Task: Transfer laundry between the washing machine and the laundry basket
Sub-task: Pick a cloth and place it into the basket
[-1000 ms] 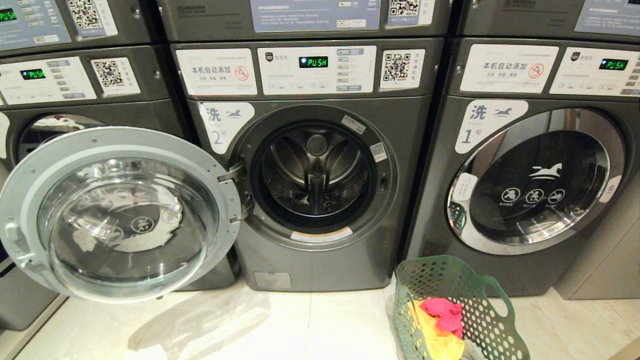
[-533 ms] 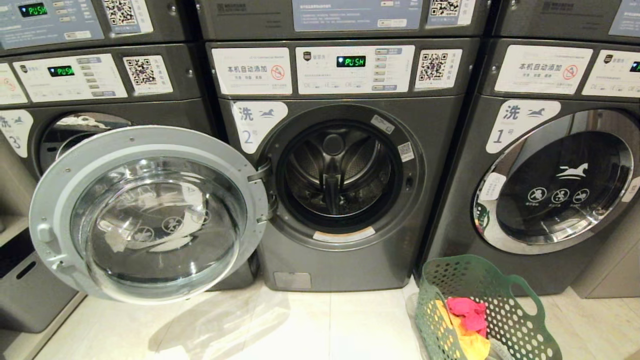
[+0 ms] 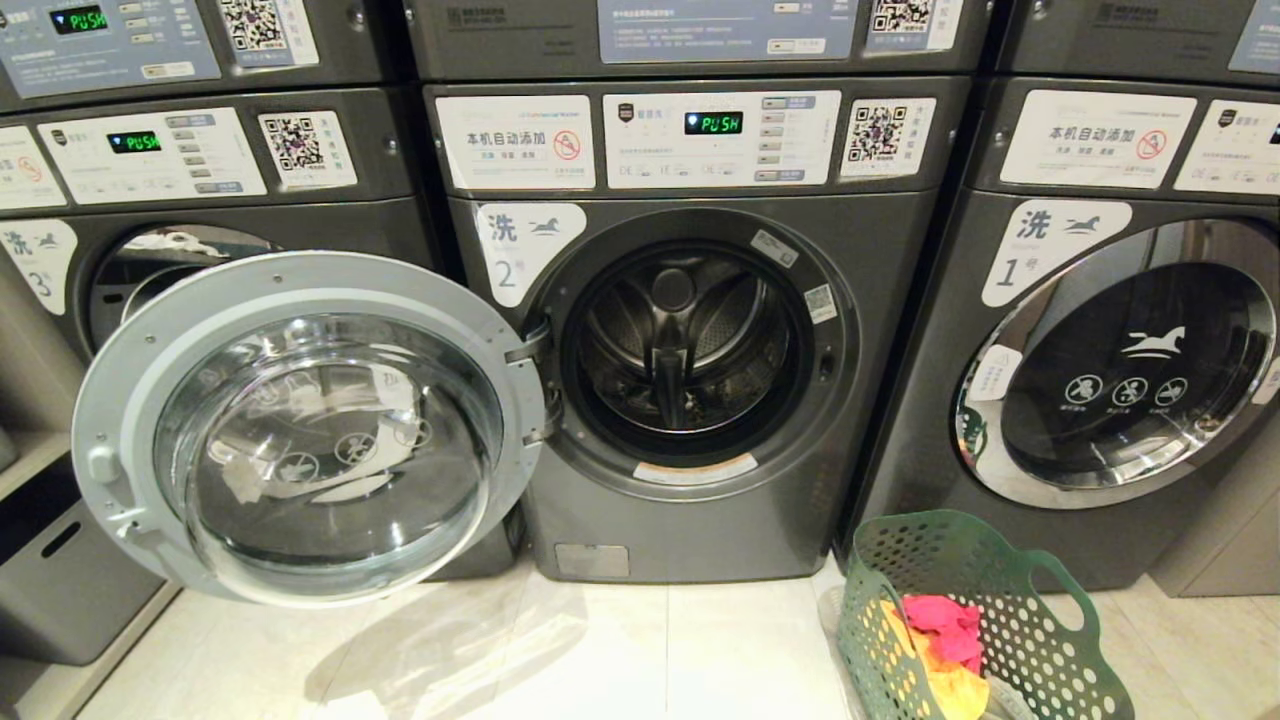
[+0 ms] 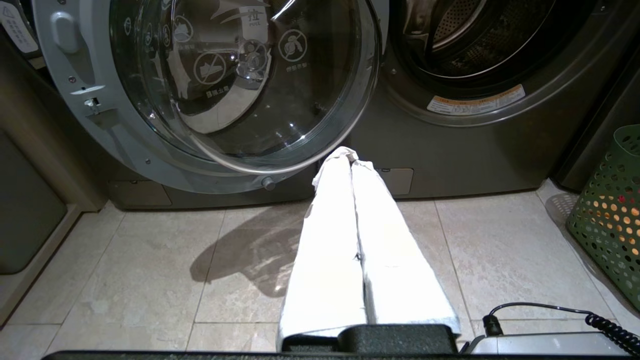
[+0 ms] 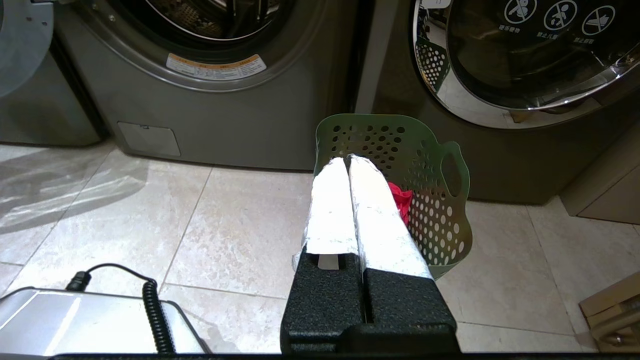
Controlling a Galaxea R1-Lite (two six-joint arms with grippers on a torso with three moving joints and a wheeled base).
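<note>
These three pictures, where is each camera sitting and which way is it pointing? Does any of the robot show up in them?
Head view: sits high on the robot, looks forward and down at the washing machine marked 2, its door swung open; no arm shows.
Left wrist view: sits behind the shut left gripper, low, facing the open door and floor.
Right wrist view: sits behind the shut right gripper, facing the laundry basket holding the laundry.
Shared: all three show machine 2's drum opening and the green basket.
</note>
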